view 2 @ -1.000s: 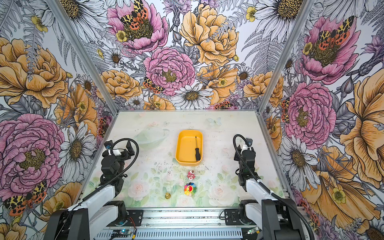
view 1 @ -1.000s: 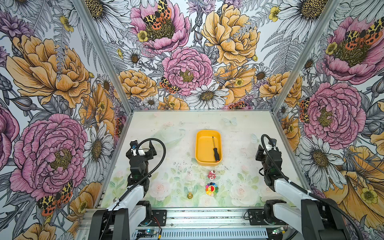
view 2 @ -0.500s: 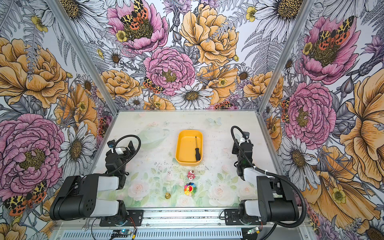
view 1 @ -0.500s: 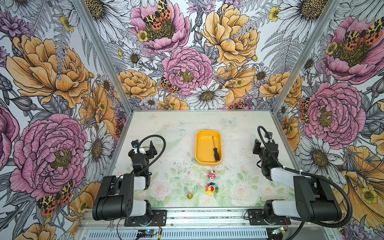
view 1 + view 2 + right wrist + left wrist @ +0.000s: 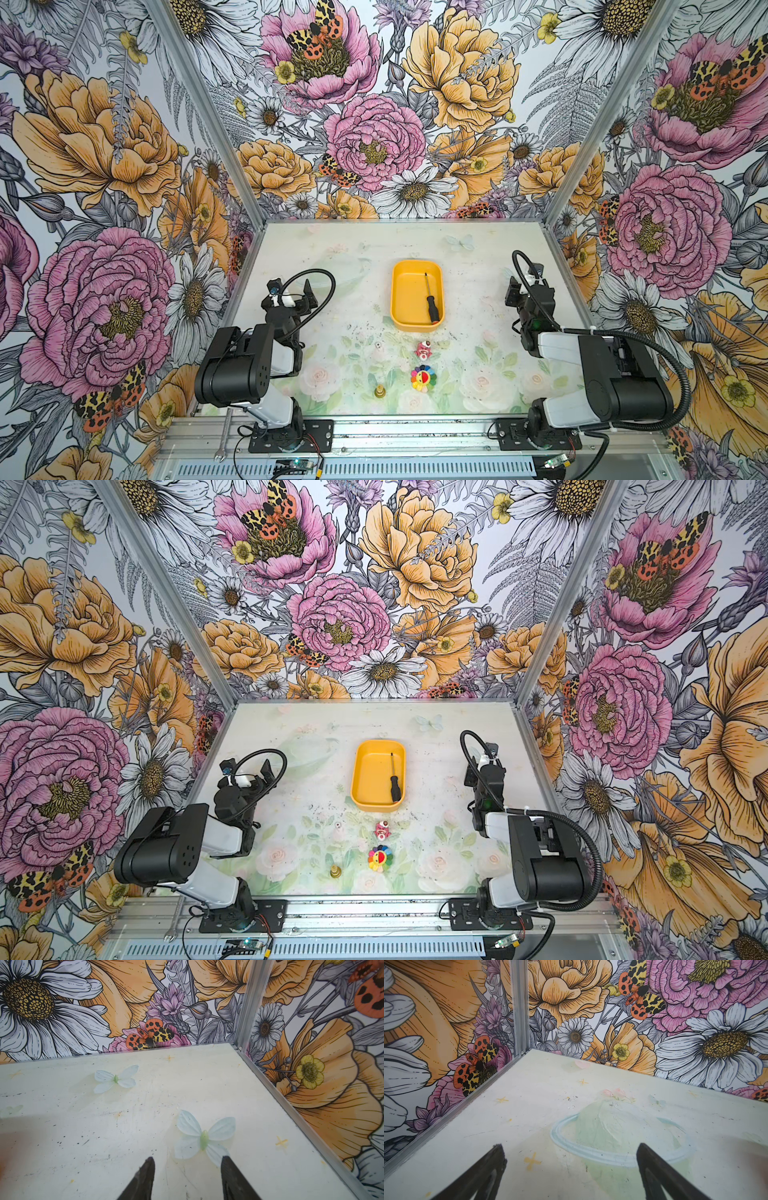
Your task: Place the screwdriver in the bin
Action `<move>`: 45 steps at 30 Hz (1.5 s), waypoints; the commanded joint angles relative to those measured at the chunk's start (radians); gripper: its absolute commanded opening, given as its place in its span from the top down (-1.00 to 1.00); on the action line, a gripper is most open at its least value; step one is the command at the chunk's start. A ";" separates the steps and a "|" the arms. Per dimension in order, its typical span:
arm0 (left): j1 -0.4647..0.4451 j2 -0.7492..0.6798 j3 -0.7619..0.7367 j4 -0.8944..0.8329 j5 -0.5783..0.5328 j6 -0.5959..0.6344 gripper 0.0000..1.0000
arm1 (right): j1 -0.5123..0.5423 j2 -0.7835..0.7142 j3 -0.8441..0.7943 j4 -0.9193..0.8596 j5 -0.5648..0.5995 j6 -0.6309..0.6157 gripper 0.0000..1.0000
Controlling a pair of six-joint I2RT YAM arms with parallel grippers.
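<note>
The screwdriver (image 5: 430, 300) (image 5: 395, 782) lies inside the yellow bin (image 5: 409, 295) (image 5: 371, 776), along its right wall, with the black handle toward the front and the thin shaft pointing to the back. Left of the bin, my left gripper (image 5: 298, 294) (image 5: 251, 774) hovers low over the table. Its jaws stand wide open with nothing between them in the left wrist view (image 5: 571, 1147). My right gripper (image 5: 513, 292) (image 5: 472, 776) sits right of the bin near the side wall. It is open and empty in the right wrist view (image 5: 188, 1159).
In front of the bin stand a small red-and-white figure (image 5: 423, 349), a rainbow flower toy (image 5: 423, 377), a small brass piece (image 5: 379, 390) and a tiny white piece (image 5: 378, 345). A silver wrench (image 5: 222, 436) lies on the front rail. Flowered walls close three sides.
Both arms have swung their elbows forward, so their big black links now show at the front. The grippers shifted a little. The screwdriver has not moved in the bin.
</note>
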 commanded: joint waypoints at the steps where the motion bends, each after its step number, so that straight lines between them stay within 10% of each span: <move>1: -0.009 -0.001 0.029 0.014 0.056 0.034 -0.97 | -0.006 0.039 0.026 0.043 0.004 -0.009 -0.05; 8: -0.053 -0.025 0.170 -0.290 0.159 0.133 -0.98 | 0.003 0.066 0.004 0.106 -0.005 -0.027 -0.05; 18: -0.046 -0.021 0.176 -0.290 0.134 0.114 -0.98 | 0.008 0.065 0.006 0.101 0.000 -0.029 -0.09; 21: -0.046 -0.021 0.178 -0.292 0.139 0.115 -0.97 | 0.008 0.065 0.005 0.102 0.002 -0.028 -0.38; 23: -0.049 -0.020 0.176 -0.289 0.130 0.116 -0.98 | 0.008 0.065 0.006 0.102 0.005 -0.028 -0.99; 45: -0.046 -0.019 0.178 -0.293 0.145 0.117 -0.98 | 0.018 0.067 0.011 0.096 0.021 -0.037 -0.99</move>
